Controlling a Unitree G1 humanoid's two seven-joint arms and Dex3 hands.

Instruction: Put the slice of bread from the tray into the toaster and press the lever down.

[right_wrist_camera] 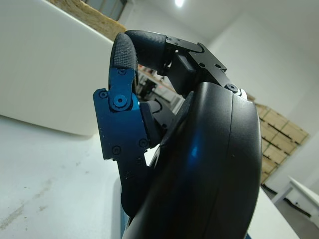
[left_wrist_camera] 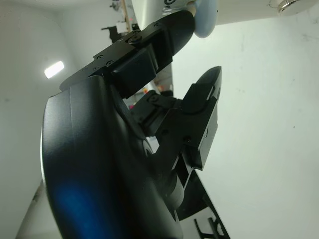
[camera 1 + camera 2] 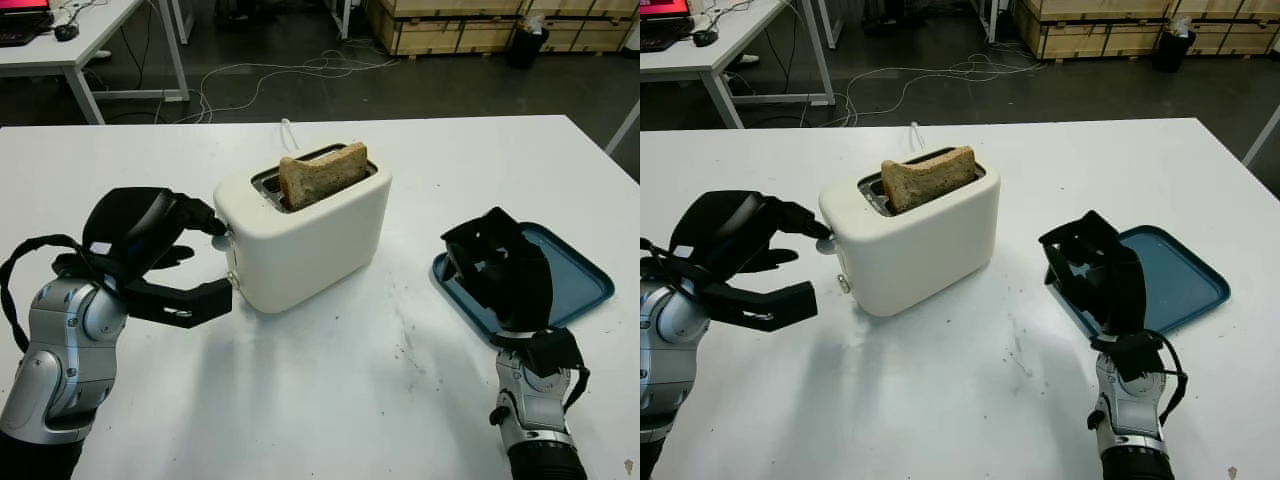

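We look down on a white table [image 3: 330, 400]. On it, a little left of the middle, stands the white toaster [image 3: 310, 235], turned at an angle so that its narrow end with the lever [image 3: 226, 238] faces our left side. The bread [image 3: 322, 175] stands in the slot, leaning, with its upper half above the toaster's top; the lever is still up near the top of its track.

To the right, well apart from the toaster, lies the blue tray [image 3: 585, 285] with nothing on its visible part.

Our left hand [image 3: 165, 262] is beside the lever end of the toaster. One finger reaches over the top to the lever, and in the left wrist view its fingertip [image 2: 187, 25] touches the pale knob [image 2: 205, 17]. Another finger stretches out in the air, well above the table, and ends short of the toaster. The fingers are apart and grip nothing; the hand only presses against the knob.

Our right hand [image 3: 500, 268] is raised over the near left corner of the tray, with its back to the head camera. In the right wrist view the fingers [image 1: 124, 55] are curled in toward the palm with nothing between them, and the toaster's white side stands behind them.

A thin white cord [image 3: 288, 130] runs from behind the toaster toward the table's far edge.
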